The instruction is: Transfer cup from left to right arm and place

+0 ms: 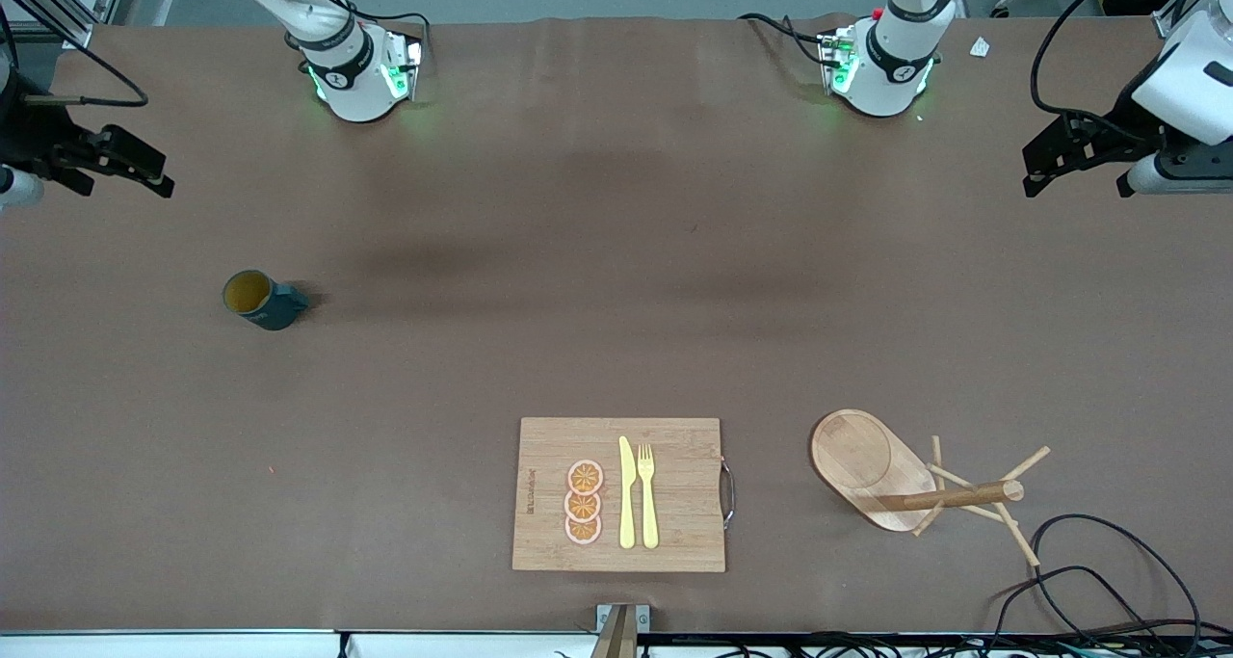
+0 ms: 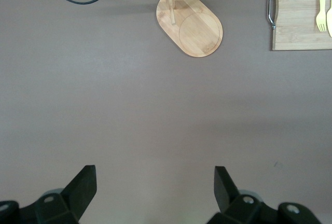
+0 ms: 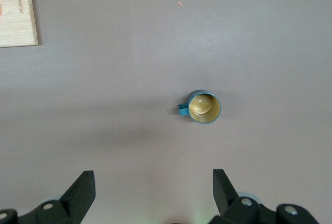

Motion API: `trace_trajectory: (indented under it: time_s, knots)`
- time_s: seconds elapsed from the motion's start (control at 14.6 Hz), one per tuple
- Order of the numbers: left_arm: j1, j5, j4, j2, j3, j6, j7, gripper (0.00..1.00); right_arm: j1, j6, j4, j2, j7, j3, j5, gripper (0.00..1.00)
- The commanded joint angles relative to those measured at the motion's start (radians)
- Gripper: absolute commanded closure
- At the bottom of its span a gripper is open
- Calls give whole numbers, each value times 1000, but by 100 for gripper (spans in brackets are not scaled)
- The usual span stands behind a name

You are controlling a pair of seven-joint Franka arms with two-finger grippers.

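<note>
The cup is a dark teal mug with a yellowish inside. It stands upright on the brown table toward the right arm's end, its handle pointing toward the table's middle. My right gripper hangs over that end of the table, open and holding nothing. Its wrist view shows the cup well clear of the spread fingers. My left gripper waits over the left arm's end, open, with only bare table between its fingers.
A bamboo cutting board lies near the front camera with a yellow knife, a fork and three orange slices. A wooden mug tree stands beside it toward the left arm's end. Black cables loop near it.
</note>
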Motion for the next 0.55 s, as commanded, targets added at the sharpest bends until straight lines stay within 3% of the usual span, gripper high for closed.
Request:
trace_trajectory:
  time_s: [0.0,0.48]
  knots:
    - [6,-14,46,26,-1,-10,6,0,-2,-4,-5,-21,50,28,7,0]
    - [5,-14,45,25,-1,-15,4,0,43,21,-20,-34,121,27,8,0]
